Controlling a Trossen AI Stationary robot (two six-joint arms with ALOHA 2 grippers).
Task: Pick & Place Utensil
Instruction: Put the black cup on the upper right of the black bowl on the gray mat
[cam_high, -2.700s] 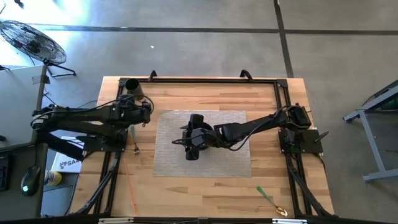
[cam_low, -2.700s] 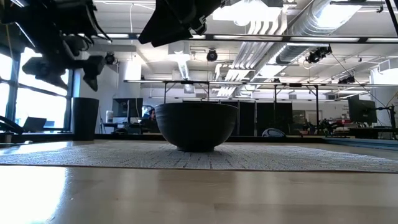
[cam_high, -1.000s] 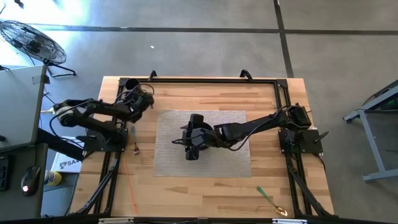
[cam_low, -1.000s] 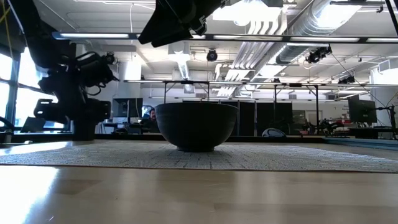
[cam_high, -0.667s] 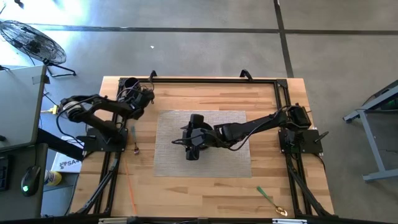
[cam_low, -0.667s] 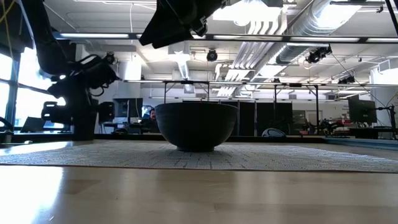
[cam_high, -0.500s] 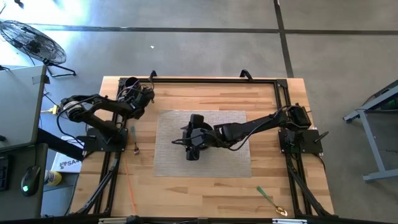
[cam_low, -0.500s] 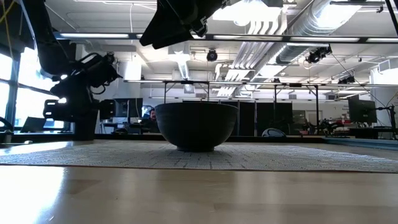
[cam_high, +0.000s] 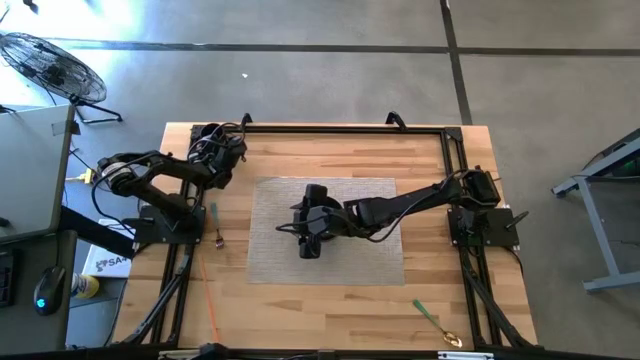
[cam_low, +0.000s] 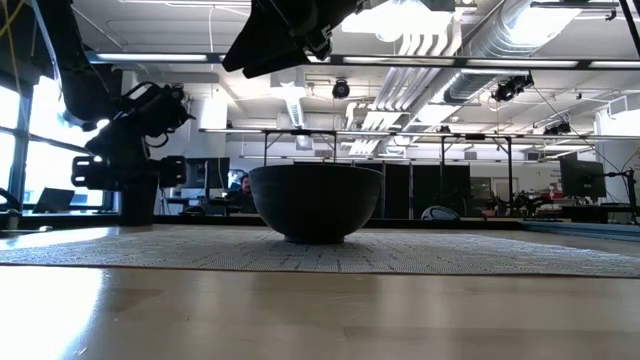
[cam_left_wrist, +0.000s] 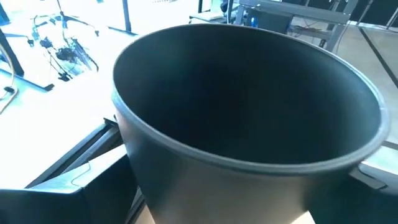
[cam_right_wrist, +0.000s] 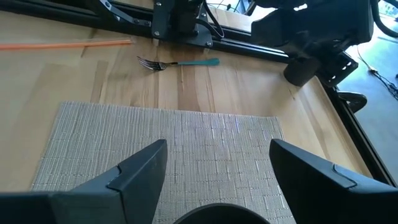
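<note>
1. We see the left tool (cam_high: 215, 150) at the far left corner of the bench (cam_high: 330, 310), right over the dark cup (cam_left_wrist: 249, 124) that stands there. The cup's open mouth fills the left wrist view, looking empty and dark inside.
2. The left tool's fingers are wide apart; they are partly hidden behind the cup and the arm's own body.
3. In the low view the left arm (cam_low: 125, 130) hangs over the cup at the left edge, with the cup mostly covered by it.
4. The right tool (cam_right_wrist: 217, 168) hovers above the black bowl (cam_low: 315, 200) on the woven mat (cam_high: 370, 250) in the middle of the bench. Its two fingers (cam_right_wrist: 140, 168) stand wide apart and hold nothing, with the bowl's rim just showing between them.
5. The fork (cam_right_wrist: 177, 62), with its teal handle, lies flat on the bare wood just off the mat's left side, near the left arm's base. Its tines point towards the near edge of the bench.
6. An orange stick (cam_right_wrist: 65, 44) lies on the wood nearby, closer to the near edge than the fork.
7. A spoon with a green handle (cam_high: 432, 322) rests at the near right corner, well apart from both tools.
</note>
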